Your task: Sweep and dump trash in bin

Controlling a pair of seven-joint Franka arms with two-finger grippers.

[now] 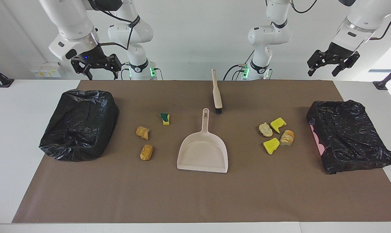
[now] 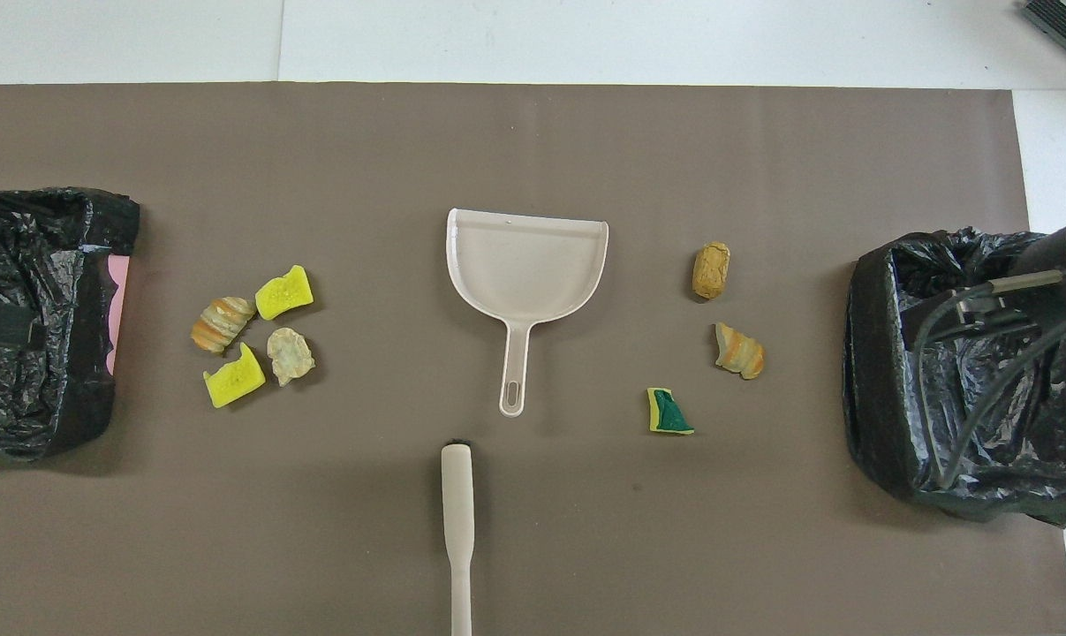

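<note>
The right gripper (image 1: 97, 67) hung with its fingers spread, holding nothing, above the black-lined bin (image 1: 79, 125). Three scraps (image 1: 146, 152) lay between that bin and the dustpan (image 1: 203, 152). The brush (image 1: 216, 94) lay nearer the robots. Four scraps (image 1: 271, 145) clustered beside the second bin (image 1: 347, 140). The left gripper (image 1: 333, 62) waited, fingers spread, empty, above that end.
</note>
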